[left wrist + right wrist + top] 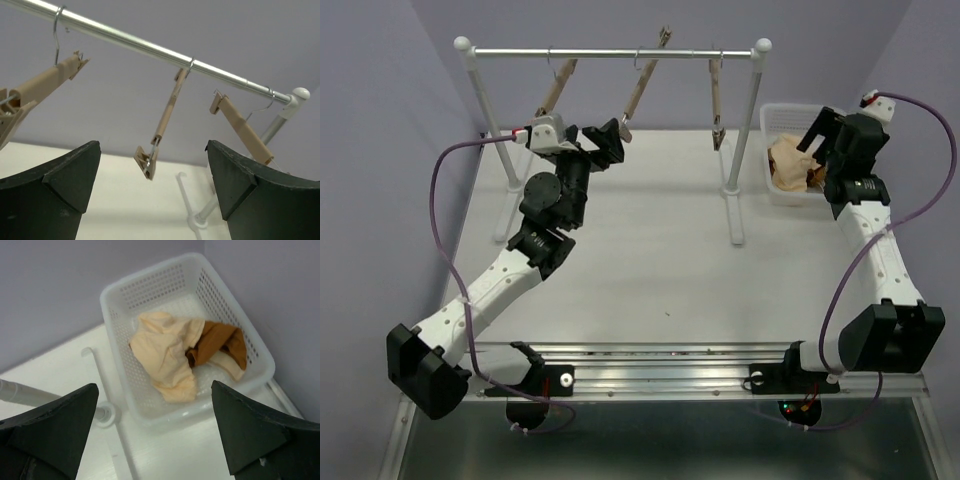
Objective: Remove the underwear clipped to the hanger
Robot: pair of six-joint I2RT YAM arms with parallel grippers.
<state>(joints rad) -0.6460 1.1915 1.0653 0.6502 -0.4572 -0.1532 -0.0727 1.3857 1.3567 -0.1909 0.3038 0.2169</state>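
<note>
Three beige clip hangers hang bare on the silver rail (610, 52): left (557, 88), middle (640, 90), right (716, 95). No cloth is clipped to them. The cream underwear (167, 352) and the rust-orange underwear (217, 342) lie crumpled in the white basket (150, 282), also in the top view (795, 160). My left gripper (612, 135) is open and empty just below the middle hanger's clip (147, 161). My right gripper (825, 140) is open and empty above the basket.
The white rack stands on two posts (490, 130) (740, 150) with feet on the table. A purple wall runs behind. The basket sits at the far right corner. Purple cables loop off both arms.
</note>
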